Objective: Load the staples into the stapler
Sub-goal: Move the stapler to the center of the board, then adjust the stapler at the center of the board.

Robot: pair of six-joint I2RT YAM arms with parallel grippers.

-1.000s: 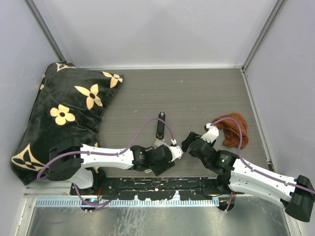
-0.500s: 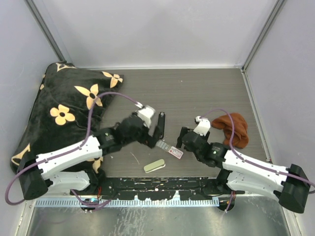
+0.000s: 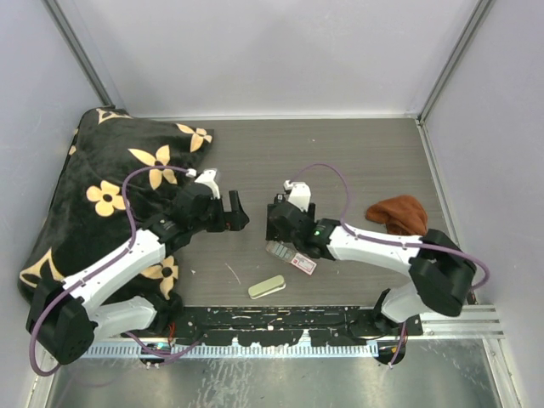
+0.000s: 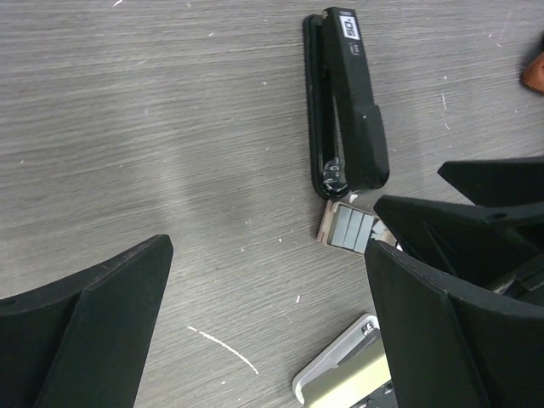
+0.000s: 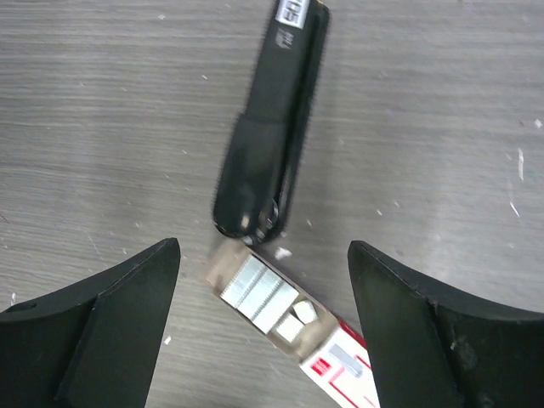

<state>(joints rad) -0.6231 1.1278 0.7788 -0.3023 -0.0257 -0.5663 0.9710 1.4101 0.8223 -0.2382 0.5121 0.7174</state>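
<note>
The black stapler lies closed on the wooden table, also seen in the left wrist view. Just in front of its near end sits the slid-out cardboard tray holding the silvery staples. Its red-and-white box extends from the tray. My right gripper hovers open above the stapler and tray, hiding the stapler from above. My left gripper is wide open and empty, to the left of the stapler.
A cream-green oblong lies near the front edge. A brown cloth sits at the right. A black flowered cushion fills the left side. Grey walls enclose the table.
My left gripper opened and pulled away from the front centre to the stapler's left, uncovering the staple box and oblong. My right arm swung left over the stapler.
</note>
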